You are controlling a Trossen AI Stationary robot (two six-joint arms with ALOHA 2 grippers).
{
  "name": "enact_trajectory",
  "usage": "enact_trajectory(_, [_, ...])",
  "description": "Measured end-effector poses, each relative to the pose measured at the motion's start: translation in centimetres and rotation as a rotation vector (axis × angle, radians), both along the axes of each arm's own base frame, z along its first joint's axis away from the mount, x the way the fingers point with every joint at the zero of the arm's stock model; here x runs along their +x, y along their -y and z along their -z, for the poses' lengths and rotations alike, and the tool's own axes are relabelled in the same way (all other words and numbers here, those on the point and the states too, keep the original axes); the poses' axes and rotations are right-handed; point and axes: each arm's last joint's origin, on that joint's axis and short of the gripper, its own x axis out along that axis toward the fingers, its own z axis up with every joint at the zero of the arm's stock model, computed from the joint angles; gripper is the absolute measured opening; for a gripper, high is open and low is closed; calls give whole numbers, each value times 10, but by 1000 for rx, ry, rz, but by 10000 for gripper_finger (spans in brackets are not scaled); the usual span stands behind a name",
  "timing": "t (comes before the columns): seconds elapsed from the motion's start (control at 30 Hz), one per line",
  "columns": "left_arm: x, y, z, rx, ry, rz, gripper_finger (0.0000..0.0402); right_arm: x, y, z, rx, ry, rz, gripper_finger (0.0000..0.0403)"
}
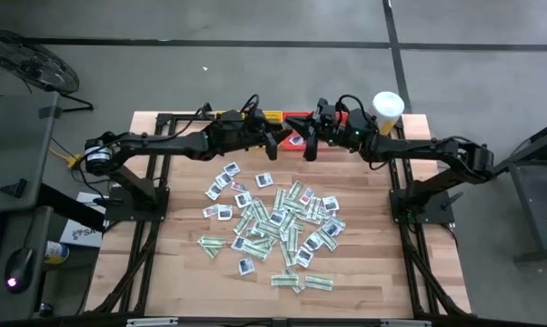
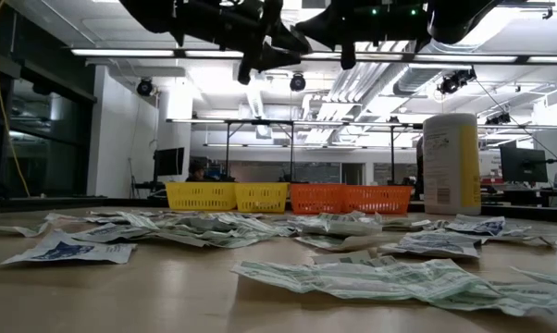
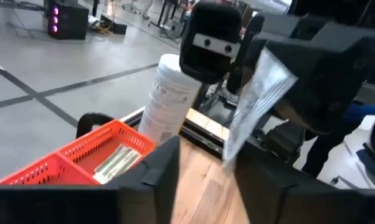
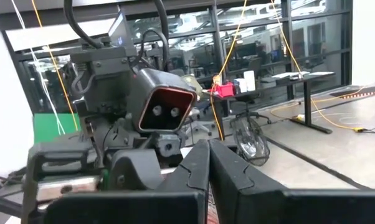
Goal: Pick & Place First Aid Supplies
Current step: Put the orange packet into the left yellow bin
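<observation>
High: packets (image 1: 275, 221) strewn mid-table; both arms raised at 12 o'clock over the trays (image 1: 283, 118), canister (image 1: 388, 105) at 1. Low: packets litter the foreground. Left wrist: left gripper (image 3: 206, 180) parted, a clear packet (image 3: 253, 99) hanging between its fingers, grip uncertain. Right wrist: right gripper (image 4: 207, 163) clamped shut on the same packet.

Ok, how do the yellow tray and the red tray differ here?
The yellow tray sits on the left arm's side; the red tray sits on the right arm's side, next to the canister. The red tray holds green-and-white strips; the yellow tray's inside is hidden. Both are slatted baskets along one table edge.
</observation>
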Motion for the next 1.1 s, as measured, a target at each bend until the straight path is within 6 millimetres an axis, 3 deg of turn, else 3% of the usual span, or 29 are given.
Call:
enact_trajectory(0.23, [0, 0, 0, 1, 1, -5, 11, -1, 3, 2, 9, -15, -18, 0])
enact_trajectory(0.53, [0, -1, 0, 7, -2, -28, 3, -1, 3, 1, 8, -14, -19, 9])
enact_trajectory(0.67, [-1, -2, 2, 4, -19, -58, 2, -4, 7, 0, 61, 3, -34, 53])
enact_trajectory(0.83, [-5, -10, 7, -19, -80, -135, 1, -17, 23, -8, 109, 40, -1, 139])
enact_trajectory(0.97, [-16, -30, 13, -106, -125, -204, 1, -29, 33, -14, 118, 48, 43, 202])
enact_trajectory(1.1, [-35, -59, 26, -231, -230, -220, 1, -41, 39, -15, 138, 2, 85, 238])
